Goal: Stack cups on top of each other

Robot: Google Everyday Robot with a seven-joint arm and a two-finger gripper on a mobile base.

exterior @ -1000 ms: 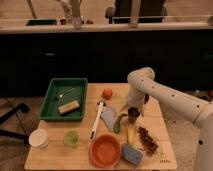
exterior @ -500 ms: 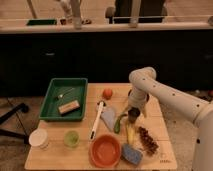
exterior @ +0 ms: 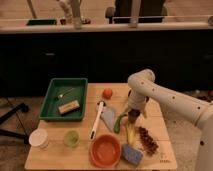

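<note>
**Gripper hangs low behind the orange bowl, green cup alone to the bowl's left**

I take the orange bowl (exterior: 105, 150) at the near edge of the wooden table (exterior: 165, 125) as my landmark. The 1 white arm (exterior: 155, 92) comes in from the right and bends down, and its gripper (exterior: 133, 119) points straight down behind the bowl and a little to its right, close to the tabletop. Its tip reads as a dark shape from here, and I cannot tell whether the gripper is spread, closed or clamped on anything.

The pale green cup (exterior: 71, 138) stands upright just left of the bowl, apart from it and with nothing in or on it. It is well apart from the gripper. A white cup (exterior: 39, 138) stands farther left of the bowl, past the green one.

Directly behind the bowl lie a white-handled tool (exterior: 97, 117), a grey-blue flat piece (exterior: 109, 119) and a curved green item (exterior: 118, 123), side by side. The gripper hangs just right of the green item. A blue sponge (exterior: 131, 155) sits right beside the bowl on its right, and a dark red-brown lumpy thing (exterior: 146, 140) lies beyond the sponge. A red-orange ball (exterior: 107, 93) sits far behind the bowl. The green tray (exterior: 70, 80) is behind and left of the bowl, with a tan block (exterior: 69, 106) in it.
</note>
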